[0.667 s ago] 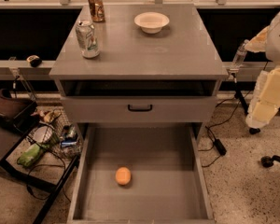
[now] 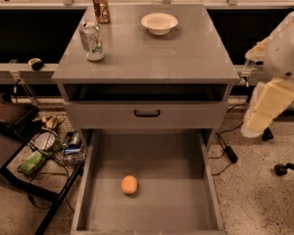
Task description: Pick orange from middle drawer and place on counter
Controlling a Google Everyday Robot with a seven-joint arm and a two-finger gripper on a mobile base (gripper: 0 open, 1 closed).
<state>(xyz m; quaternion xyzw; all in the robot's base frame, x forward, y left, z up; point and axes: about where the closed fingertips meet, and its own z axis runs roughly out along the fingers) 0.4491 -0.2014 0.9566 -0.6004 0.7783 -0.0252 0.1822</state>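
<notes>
The orange lies on the grey floor of the open middle drawer, left of centre and towards the front. The counter is the flat grey top of the cabinet above it. My gripper hangs at the right edge of the view, beside the cabinet's right side at about the height of the shut drawer front. It is well right of and above the orange, pointing down, with nothing seen in it.
On the counter stand a green-white can at the left, a brown can at the back left and a cream-white bowl at the back. A drawer front with a black handle sits above the open drawer. Cables and clutter lie on the floor left.
My arm and gripper have moved a little to the left, closer to the cabinet's right side. The orange and the things on the counter have not moved.
</notes>
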